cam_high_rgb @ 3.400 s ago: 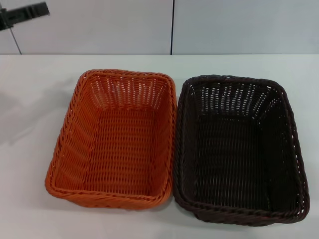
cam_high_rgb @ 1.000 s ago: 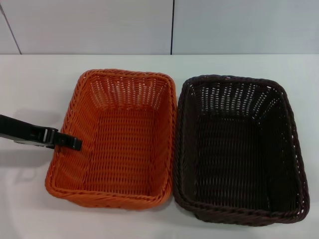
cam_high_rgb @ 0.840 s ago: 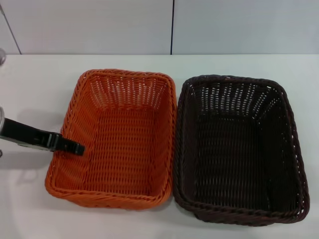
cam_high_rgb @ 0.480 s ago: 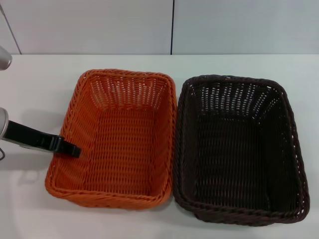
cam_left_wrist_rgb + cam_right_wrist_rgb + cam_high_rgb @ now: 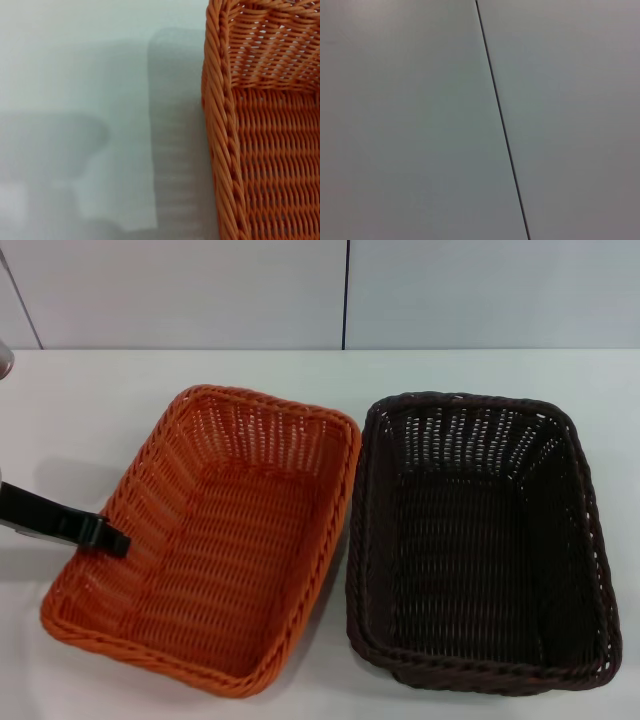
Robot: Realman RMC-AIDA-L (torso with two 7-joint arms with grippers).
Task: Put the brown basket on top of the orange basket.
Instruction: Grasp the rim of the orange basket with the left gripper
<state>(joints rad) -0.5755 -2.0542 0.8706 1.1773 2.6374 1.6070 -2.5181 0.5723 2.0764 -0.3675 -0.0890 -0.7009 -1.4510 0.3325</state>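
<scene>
Brown basket (image 5: 480, 540) sits on the right half of the white table (image 5: 80, 410), flat and upright, its long sides running from near to far. It holds nothing. Just beside it on the left lies the orange basket (image 5: 205, 540), skewed so that its far right corner comes close to the brown basket's far left corner while its near end swings away to the left, leaving a wedge of bare table between the two near ends. It too holds nothing, and it is not under the brown basket.

Behind the table stands a pale wall (image 5: 500, 290) with a dark vertical seam (image 5: 346, 295); the right wrist view shows only that wall and seam.

The left gripper (image 5: 112, 539) reaches in from the left edge, its dark tip at the orange basket's left rim, about midway along that side. Whether its fingers are parted or pinching the rim cannot be told. The left wrist view shows the orange rim (image 5: 222, 140) and bare table beside it.
</scene>
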